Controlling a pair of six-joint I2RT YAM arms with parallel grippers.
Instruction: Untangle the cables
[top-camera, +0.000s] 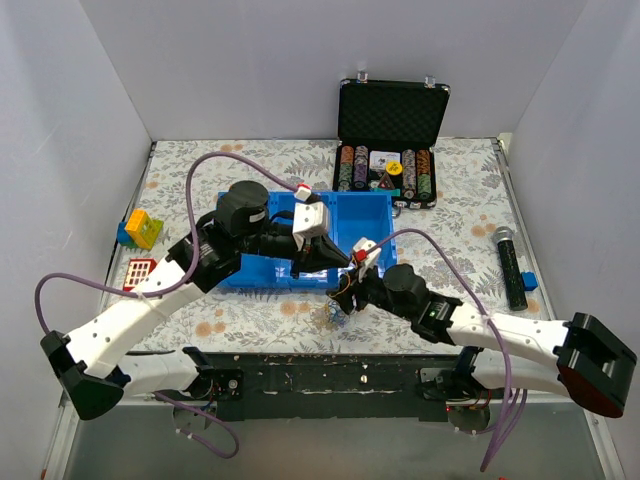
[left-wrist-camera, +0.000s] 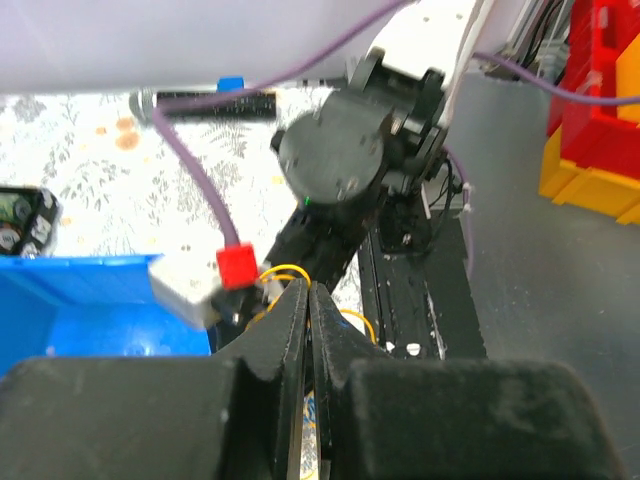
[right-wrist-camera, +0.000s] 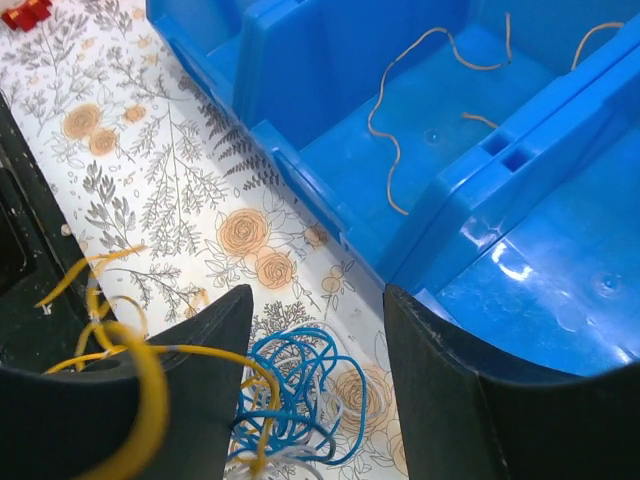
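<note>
Blue-yellow cables (right-wrist-camera: 300, 385) under right end effector (right-wrist-camera: 315, 300)

Left gripper (left-wrist-camera: 306, 292) jaws pinched almost together, only a thin slit between them. Yellow cable loops (left-wrist-camera: 285, 270) right at the tips, can't tell if gripped. Right arm's black wrist (left-wrist-camera: 340, 150) just beyond. Blue bin (left-wrist-camera: 80, 300) lower left, microphone (left-wrist-camera: 205, 103) far back.

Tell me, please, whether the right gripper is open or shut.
Open: the right gripper shows fingers wide apart, cables seen between them.
</note>
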